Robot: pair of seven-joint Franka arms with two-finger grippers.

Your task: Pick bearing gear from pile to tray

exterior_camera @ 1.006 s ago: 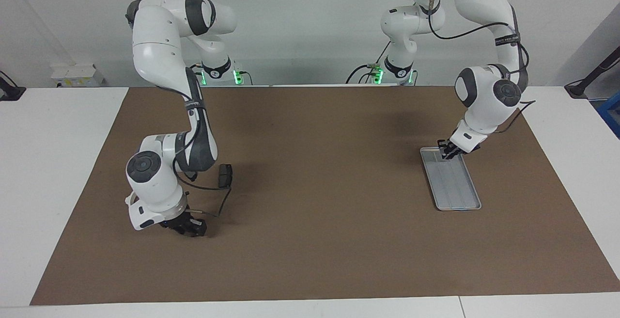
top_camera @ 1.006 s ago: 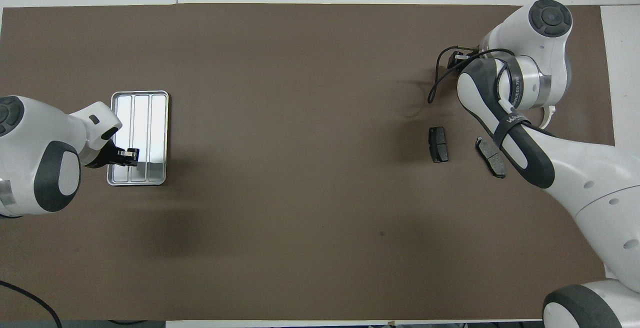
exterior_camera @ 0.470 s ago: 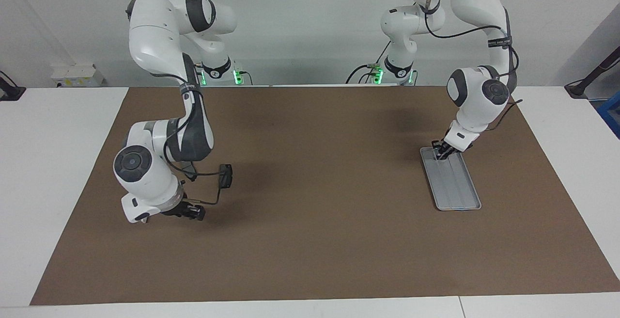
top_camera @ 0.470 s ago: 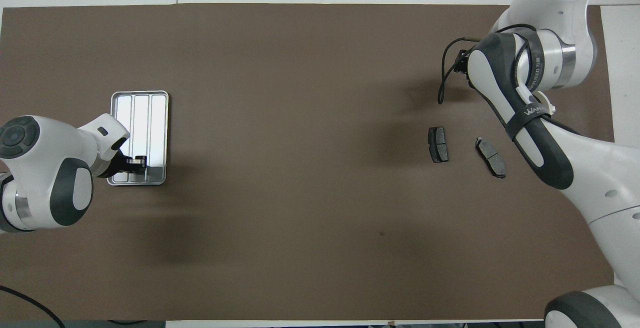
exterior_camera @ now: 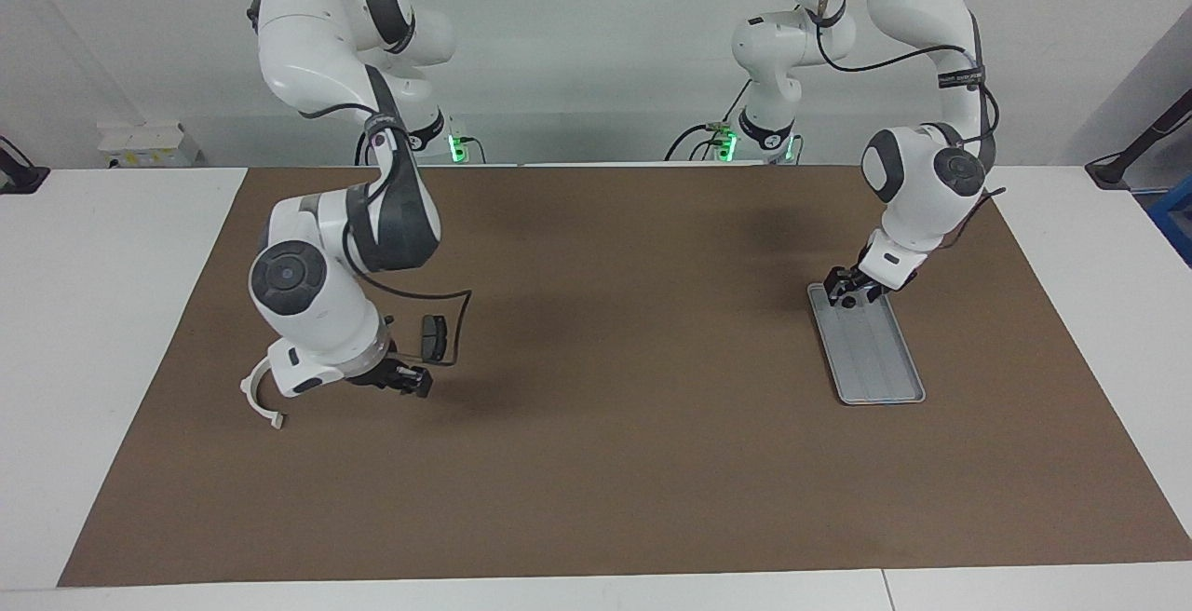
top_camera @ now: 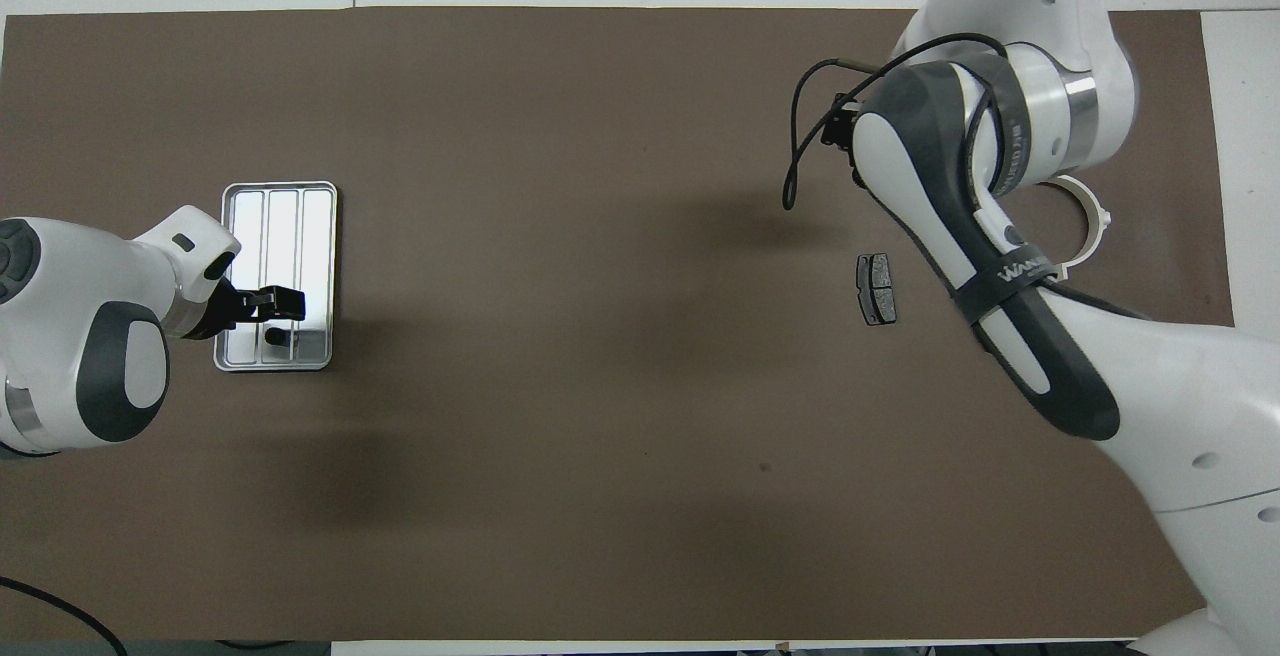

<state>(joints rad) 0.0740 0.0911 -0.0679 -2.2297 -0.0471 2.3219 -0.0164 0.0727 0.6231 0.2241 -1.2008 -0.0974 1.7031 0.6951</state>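
Overhead, left hand [top_camera: 285, 302] hovers over tray [top_camera: 280, 198]'s robot-side edge.

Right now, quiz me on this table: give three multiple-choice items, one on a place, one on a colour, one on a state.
1. The left pincer is over:
A. a drawer
B. the tray
C. a cardboard box

2. The curved plastic arc is:
A. red
B. green
C. white

3. The dark pad in plain sight is:
A. lying flat on the brown mat
B. lying in the tray
C. held up by the left pincer

Answers:
1 B: the facing view shows it above the tray's end nearer the robots.
2 C: it shows white against the mat.
3 A: both views show it flat on the mat, near the right pincer.
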